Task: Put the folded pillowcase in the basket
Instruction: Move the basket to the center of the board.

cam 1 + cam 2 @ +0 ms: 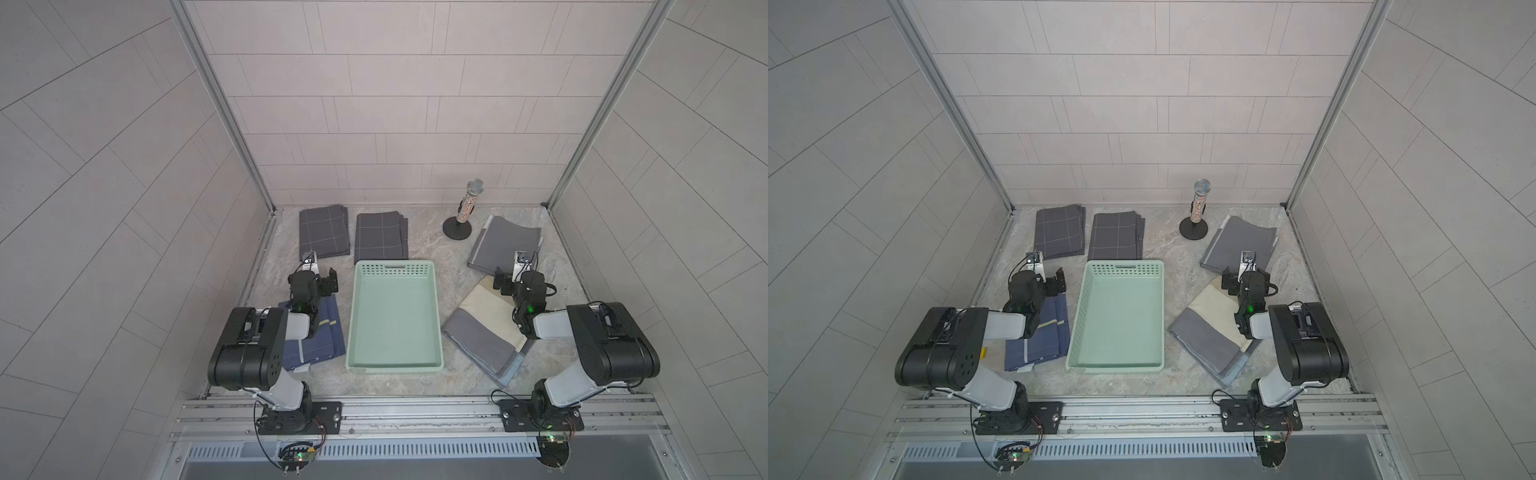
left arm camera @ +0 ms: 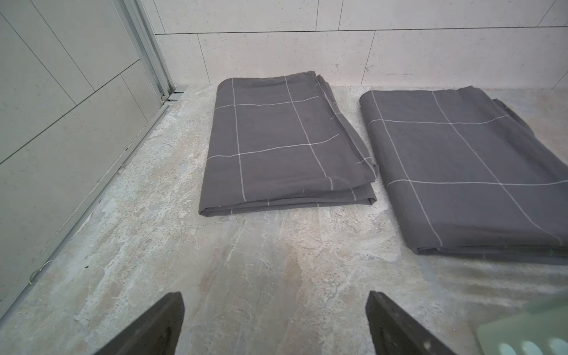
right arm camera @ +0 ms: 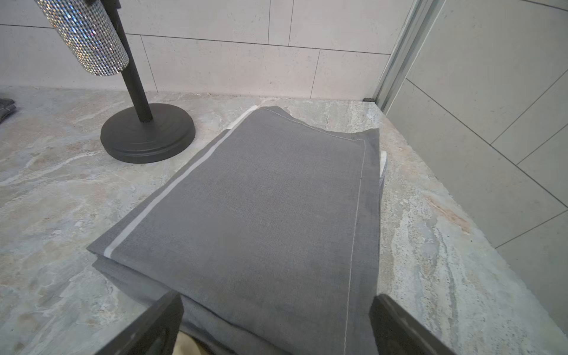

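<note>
Left gripper (image 2: 275, 295) gapes empty above bare tabletop (image 2: 246, 261), the empty mint basket (image 1: 395, 320) just to its right. Right gripper (image 3: 278, 296), equally wide and empty, hangs over the grey pillowcase (image 3: 276, 215). Five folded pillowcases lie outside the one basket: first checked pillowcase (image 1: 323, 232), second checked pillowcase (image 1: 381, 236), navy pillowcase (image 1: 332, 336), the grey one, and grey-and-cream pillowcase (image 1: 484, 328). One microphone (image 1: 469, 203) stands behind.

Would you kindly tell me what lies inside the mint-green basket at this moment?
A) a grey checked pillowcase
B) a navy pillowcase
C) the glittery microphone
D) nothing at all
D: in a top view the whole floor of the basket shows bare, and the navy pillowcase lies outside its wall.
</note>
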Controlling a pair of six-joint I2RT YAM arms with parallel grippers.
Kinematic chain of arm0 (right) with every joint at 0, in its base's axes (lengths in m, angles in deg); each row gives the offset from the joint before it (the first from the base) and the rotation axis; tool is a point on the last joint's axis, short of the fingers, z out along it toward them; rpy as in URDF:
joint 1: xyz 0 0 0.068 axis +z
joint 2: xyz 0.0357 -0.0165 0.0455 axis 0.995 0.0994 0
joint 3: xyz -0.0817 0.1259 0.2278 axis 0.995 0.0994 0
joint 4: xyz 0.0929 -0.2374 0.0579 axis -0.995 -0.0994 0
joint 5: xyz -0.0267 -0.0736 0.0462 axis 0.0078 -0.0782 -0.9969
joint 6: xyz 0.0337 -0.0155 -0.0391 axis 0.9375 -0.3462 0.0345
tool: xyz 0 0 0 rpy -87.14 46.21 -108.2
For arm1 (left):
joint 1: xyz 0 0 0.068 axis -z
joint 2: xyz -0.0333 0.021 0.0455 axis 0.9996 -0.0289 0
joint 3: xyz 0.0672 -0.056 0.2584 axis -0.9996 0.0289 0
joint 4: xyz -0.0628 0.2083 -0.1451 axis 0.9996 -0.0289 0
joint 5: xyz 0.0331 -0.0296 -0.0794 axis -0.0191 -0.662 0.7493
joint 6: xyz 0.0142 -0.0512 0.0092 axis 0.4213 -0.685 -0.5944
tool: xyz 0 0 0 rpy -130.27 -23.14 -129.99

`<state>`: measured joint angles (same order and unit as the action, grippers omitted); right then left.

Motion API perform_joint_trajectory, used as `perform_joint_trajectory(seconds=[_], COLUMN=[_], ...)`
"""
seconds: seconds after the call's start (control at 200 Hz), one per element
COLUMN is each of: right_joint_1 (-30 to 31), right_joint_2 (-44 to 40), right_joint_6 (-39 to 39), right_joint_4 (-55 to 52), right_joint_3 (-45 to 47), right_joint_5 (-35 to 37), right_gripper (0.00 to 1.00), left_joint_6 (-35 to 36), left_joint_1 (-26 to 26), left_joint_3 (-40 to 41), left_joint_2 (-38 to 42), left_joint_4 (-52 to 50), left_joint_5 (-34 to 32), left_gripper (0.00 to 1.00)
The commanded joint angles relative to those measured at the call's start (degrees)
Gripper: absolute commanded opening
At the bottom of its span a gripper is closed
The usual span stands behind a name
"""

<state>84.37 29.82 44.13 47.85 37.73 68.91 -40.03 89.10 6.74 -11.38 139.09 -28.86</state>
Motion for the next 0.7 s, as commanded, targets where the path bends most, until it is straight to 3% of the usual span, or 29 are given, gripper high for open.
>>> perform_joint_trajectory(seconds=[0.0,0.695], right_joint_1=[-0.1,-0.1], right_joint_2=[0.1,-0.1], right_joint_6=[-0.1,-0.1], right_joint_4=[-0.3,-0.7], right_joint_3=[-0.4,-0.4], right_joint_5=[-0.5,-0.3], right_gripper=[1.00,1.00], left_joint_6=[-0.1,0.0], left_joint_1=[-0.3,-0.2], left_joint_3=[-0.6,-0.7], left_joint_2=[-0.2,-0.3], left_joint_4=[0.4,0.5], left_joint_5=[0.5,0.3], left_gripper=[1.00,1.00])
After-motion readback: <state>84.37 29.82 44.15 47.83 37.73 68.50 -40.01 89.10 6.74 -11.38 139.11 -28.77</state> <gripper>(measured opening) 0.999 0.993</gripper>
